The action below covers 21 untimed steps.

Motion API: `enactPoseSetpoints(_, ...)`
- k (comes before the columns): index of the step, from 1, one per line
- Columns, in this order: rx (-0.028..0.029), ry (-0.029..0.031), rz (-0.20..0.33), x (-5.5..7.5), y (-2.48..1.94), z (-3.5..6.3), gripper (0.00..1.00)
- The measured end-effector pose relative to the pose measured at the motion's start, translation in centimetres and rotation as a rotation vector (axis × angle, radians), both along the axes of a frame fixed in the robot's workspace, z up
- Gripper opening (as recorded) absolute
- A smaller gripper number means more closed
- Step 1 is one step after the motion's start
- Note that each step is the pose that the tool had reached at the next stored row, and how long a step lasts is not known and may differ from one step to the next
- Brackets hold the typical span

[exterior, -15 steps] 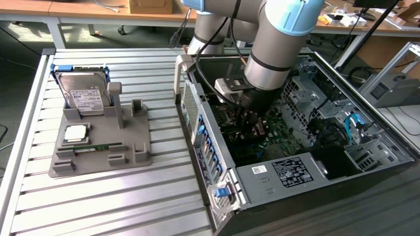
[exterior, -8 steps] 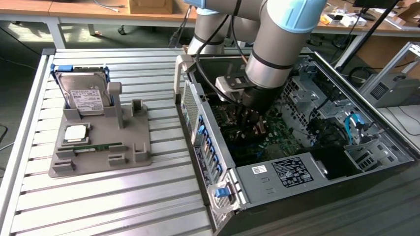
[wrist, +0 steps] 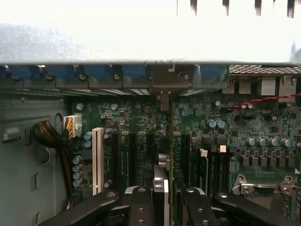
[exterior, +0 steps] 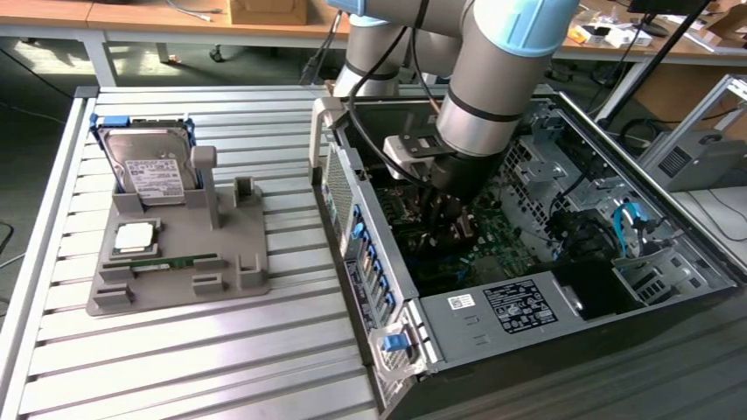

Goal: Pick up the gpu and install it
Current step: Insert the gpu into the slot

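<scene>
We see computer case (exterior: 513, 289) lying open on counter (exterior: 175, 350), toward exterior view's right. Parts holder (exterior: 175, 262) sits on counter toward exterior view's left, well apart from case. Hard drive (exterior: 150, 166) stands upright in holder's far end (memory stick (exterior: 173, 261) lies nearer, flat). Inside case, claw (wrist: 168, 197) holds gpu (wrist: 170, 141) edge-on over motherboard (wrist: 225, 141), its bracket end at case's rear wall.

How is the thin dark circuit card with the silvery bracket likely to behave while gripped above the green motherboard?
The thin dark gpu card looks rigid, so it probably will not flop. Pinched edge-on by the black gripper, it might pivot or slip if pushed sideways. Being so thin, it is likely light, and bending could damage it.
</scene>
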<state>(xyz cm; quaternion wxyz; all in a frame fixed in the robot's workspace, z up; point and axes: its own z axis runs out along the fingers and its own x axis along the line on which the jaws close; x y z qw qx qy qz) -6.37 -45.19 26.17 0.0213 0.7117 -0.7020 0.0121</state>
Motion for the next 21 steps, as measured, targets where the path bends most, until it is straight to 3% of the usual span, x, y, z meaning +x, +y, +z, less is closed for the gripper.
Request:
enactPoseSetpoints(4, 0.004, 0.0, -0.002, 0.08, 0.01, 0.0, 0.27)
enactPoseSetpoints(10, 0.0044, 0.0003, -0.064, 0.11, 0.01, 0.01, 0.27)
enactPoseSetpoints(16, 0.0238, 0.002, -0.064, 0.25, 0.02, -0.01, 0.27)
enactPoseSetpoints(21, 0.0242, 0.0023, -0.067, 0.26, -0.01, -0.06, 0.27)
